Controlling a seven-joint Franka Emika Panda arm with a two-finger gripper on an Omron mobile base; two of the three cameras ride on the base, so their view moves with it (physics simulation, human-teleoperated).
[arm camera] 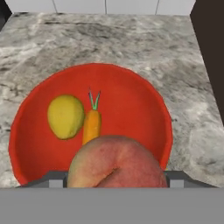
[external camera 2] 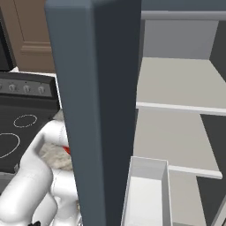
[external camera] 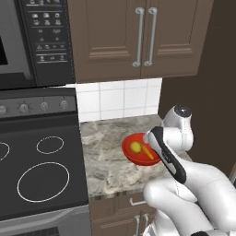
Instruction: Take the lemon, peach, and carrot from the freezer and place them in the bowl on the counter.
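Note:
The peach, pinkish-red with a pale blush, sits between my gripper's fingers, which are shut on it just above the near rim of the red bowl. Inside the bowl the yellow lemon lies to the left, with the orange carrot right beside it, green top pointing away. The left base view shows the bowl on the counter holding the lemon and carrot, partly behind my arm. The freezer stands open, its grey shelves bare.
A black stovetop borders the counter on the left, under a dark control panel. Brown wall cabinets hang above the tiled backsplash. A dark wall closes the counter's right side. A white bin is fixed to the inside of the freezer's open door.

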